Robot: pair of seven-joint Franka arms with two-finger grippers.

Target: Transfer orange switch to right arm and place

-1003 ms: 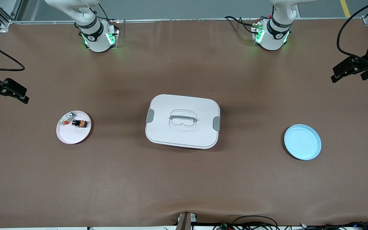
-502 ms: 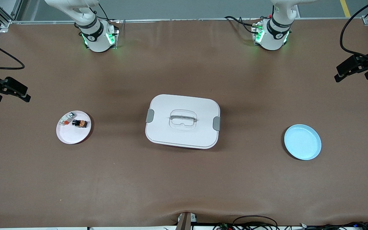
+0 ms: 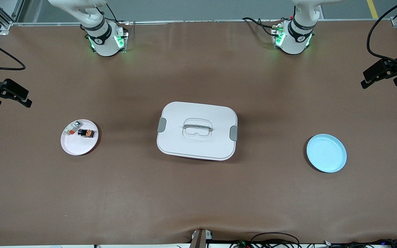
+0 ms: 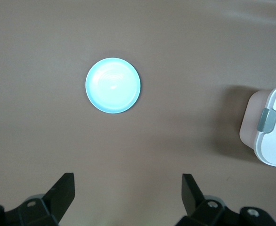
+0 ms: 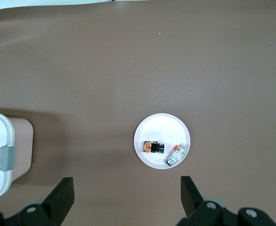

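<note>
Above table ends, open end effectors (image 3: 10,94) (image 3: 379,74).

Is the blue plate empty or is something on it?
Empty. The blue plate shows only its bare pale blue inside in both views.

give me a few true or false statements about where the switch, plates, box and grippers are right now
1. The orange switch lies on the white plate. True.
2. The blue plate holds a white-grey part. False: it holds nothing; the white-grey part lies beside the switch on the white plate.
3. The right gripper is shut on the switch. False: it is open, up at the right arm's end of the table.
4. The left gripper is open. True.
5. The white box has its lid on. True.
</note>
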